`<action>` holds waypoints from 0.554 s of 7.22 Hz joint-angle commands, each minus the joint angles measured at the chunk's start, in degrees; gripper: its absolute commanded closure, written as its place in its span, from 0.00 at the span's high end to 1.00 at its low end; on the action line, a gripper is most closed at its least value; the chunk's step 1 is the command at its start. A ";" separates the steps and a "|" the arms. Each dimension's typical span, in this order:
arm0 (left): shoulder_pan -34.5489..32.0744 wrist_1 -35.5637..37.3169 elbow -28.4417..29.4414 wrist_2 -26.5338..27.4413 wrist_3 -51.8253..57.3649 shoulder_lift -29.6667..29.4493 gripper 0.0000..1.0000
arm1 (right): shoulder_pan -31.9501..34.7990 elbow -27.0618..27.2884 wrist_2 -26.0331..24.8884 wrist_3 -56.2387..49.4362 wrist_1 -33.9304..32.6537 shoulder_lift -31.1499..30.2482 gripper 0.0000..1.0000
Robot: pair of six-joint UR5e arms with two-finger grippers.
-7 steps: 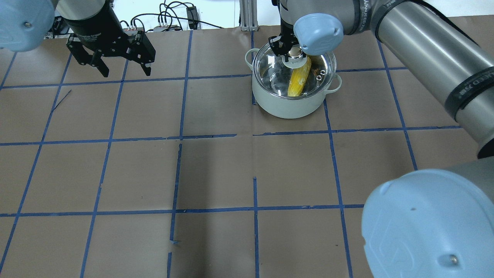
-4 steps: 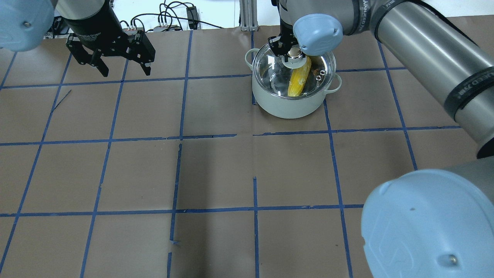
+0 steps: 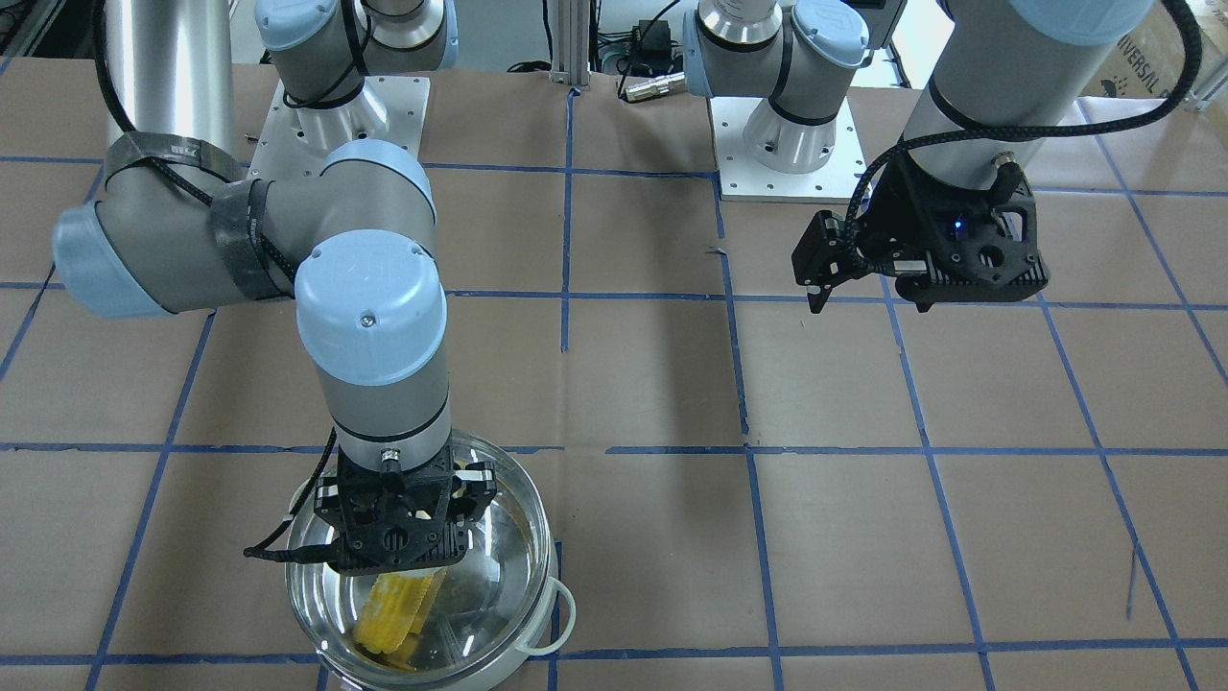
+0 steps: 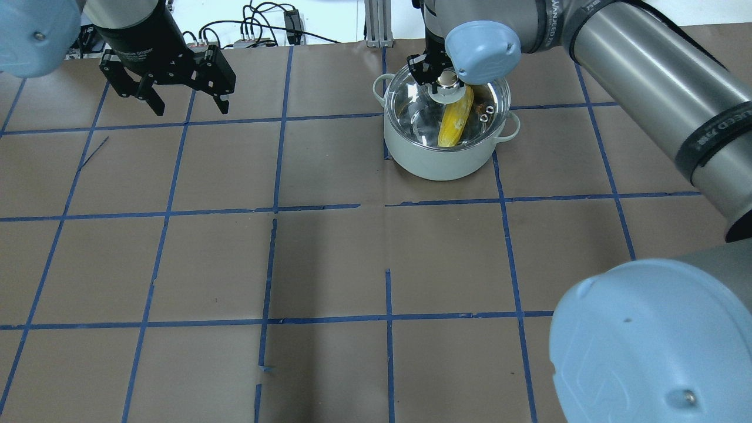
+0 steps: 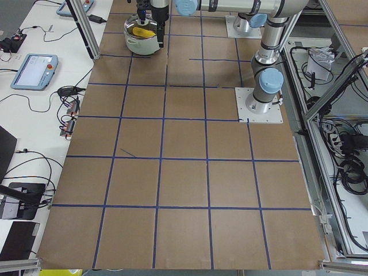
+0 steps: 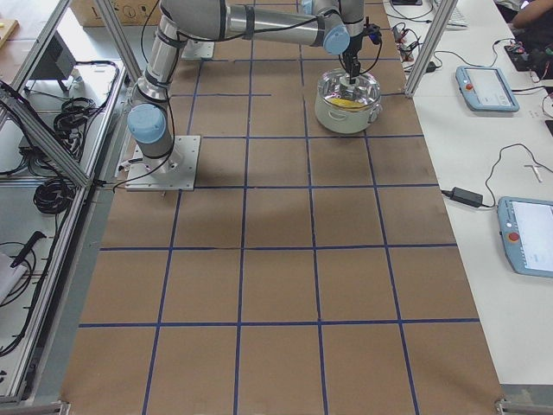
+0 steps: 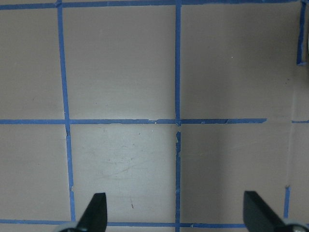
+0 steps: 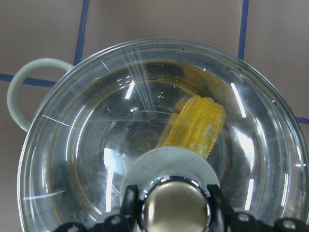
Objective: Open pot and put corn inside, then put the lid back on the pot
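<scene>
The pot [image 4: 437, 161] stands at the far right of the table, with its pale handle in the right wrist view [image 8: 19, 92]. The clear glass lid [image 4: 423, 114] sits on its rim. The yellow corn [image 4: 455, 120] lies inside and shows through the glass [image 8: 198, 125]. My right gripper [image 4: 447, 79] reaches straight down, its fingers shut on either side of the lid's knob [image 8: 174, 208]. My left gripper [image 4: 191, 110] hangs open and empty above the far left of the table; its fingertips [image 7: 96, 212] show only bare paper between them.
Brown paper with a blue tape grid covers the table [image 4: 329, 264]. Cables and a metal post [image 4: 376, 23] lie beyond the far edge. Tablets and cables rest on the side benches [image 6: 484, 86]. The arm bases [image 3: 787, 144] stand on the robot's side.
Almost nothing: the right wrist and the left gripper have each shifted a few pixels. The lid stays on the pot with the corn inside.
</scene>
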 commanded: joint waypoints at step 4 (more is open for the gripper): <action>0.00 0.00 -0.02 0.00 0.00 -0.17 1.00 | 0.06 0.08 0.18 0.00 -0.03 0.26 0.52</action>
